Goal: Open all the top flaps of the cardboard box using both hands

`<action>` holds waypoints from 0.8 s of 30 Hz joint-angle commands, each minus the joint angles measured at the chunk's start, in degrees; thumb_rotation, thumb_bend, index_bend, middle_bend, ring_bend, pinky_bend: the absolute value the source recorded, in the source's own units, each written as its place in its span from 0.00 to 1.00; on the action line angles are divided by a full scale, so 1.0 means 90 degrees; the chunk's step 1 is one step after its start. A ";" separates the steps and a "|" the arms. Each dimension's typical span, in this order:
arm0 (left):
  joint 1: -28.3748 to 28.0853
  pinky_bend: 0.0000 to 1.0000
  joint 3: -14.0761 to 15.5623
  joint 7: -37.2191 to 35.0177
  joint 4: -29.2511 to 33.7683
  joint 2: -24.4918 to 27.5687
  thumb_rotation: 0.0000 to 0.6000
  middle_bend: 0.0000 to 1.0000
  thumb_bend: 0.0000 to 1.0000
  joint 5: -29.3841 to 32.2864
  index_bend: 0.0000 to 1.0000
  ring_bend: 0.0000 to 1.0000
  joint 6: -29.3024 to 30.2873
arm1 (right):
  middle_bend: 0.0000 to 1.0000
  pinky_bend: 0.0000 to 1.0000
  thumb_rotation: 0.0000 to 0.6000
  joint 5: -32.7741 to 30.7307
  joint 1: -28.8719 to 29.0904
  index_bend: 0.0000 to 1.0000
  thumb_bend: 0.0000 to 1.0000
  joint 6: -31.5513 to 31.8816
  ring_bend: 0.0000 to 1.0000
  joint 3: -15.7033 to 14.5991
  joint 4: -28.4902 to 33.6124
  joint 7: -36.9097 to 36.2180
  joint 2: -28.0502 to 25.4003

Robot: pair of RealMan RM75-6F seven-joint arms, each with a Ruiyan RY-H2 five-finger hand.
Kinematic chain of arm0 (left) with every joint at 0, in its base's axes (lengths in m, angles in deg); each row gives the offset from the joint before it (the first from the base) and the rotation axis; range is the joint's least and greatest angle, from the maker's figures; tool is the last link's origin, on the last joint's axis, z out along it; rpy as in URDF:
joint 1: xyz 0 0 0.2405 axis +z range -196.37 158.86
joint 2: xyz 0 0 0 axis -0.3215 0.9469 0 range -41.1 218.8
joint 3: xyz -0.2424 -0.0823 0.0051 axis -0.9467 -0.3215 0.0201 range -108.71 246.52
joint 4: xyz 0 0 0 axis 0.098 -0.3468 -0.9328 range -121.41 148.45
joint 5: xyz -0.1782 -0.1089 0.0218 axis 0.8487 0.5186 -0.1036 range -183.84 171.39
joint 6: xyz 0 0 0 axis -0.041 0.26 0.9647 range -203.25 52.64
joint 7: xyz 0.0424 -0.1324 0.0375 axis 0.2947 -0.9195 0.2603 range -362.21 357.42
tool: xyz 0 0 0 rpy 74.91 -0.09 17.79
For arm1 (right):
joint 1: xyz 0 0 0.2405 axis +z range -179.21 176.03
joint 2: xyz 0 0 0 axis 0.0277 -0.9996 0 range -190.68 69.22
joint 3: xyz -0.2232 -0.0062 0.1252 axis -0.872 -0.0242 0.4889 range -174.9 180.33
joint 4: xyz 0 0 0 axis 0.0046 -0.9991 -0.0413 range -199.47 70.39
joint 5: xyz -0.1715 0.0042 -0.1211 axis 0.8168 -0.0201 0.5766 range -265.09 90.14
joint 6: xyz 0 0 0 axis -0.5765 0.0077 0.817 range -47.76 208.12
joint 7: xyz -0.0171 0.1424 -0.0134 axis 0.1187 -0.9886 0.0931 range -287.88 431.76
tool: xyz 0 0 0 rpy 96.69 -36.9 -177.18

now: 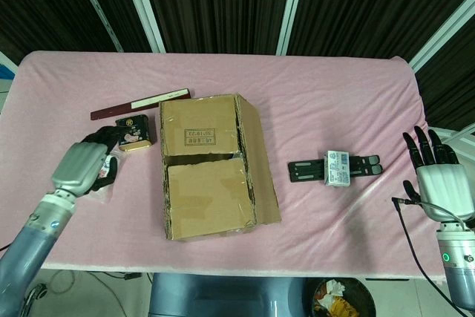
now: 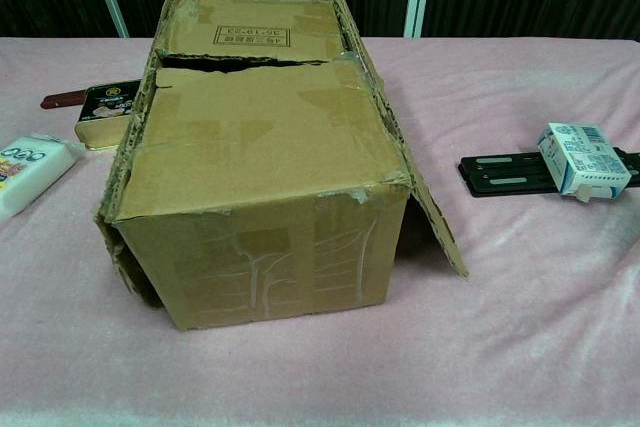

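While the cardboard box [image 1: 211, 168] sits mid-bench, two top flaps [image 1: 208, 194] flat, left robot hand [image 1: 83, 168] (grasp unclear) should hook the centre seam; right robot hand [image 1: 439, 183], fingers spread, stands far off.

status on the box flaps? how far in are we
Partly done. The cardboard box has its right side flap folded out and hanging down; the left one looks open too in the chest view. Neither hand touches the box: the left hand hovers by the small packets at its left, the right hand is open at the table's right edge. Left: the two flaps lying flat on top.
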 commanded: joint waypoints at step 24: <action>-0.4138 0.41 -0.0117 0.1392 -0.1384 -0.2270 1.00 0.37 0.87 0.4869 0.24 0.28 -0.0488 | 0.00 0.23 1.00 -0.0082 -0.0195 0.00 0.33 -0.0230 0.00 0.0336 -0.0165 -0.0420 -0.0042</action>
